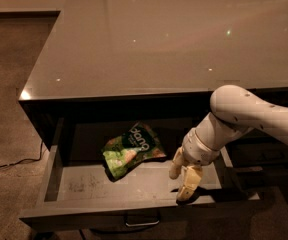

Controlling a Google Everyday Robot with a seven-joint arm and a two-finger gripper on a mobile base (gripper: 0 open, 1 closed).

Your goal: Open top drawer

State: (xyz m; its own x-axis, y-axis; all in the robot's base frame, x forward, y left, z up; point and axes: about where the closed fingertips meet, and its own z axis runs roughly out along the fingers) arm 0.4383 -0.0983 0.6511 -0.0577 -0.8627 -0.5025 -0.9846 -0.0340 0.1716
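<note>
The top drawer [84,185] stands pulled far out from under the counter, showing its grey scuffed floor and sides. Its dark front panel [74,217] is at the bottom of the view, with the small metal bar handle [142,223] just below its edge. My gripper [180,184] hangs over the right part of the drawer's inside, fingers pointing down, open and holding nothing. It is above and to the right of the handle, not touching it. A green snack bag [129,150] lies in the drawer to the gripper's left.
The glossy grey counter top [159,44] spreads above the drawer. Other dark drawer fronts [264,154] lie to the right, behind my white arm [254,114]. Carpet floor with a thin cable [9,165] is at the left.
</note>
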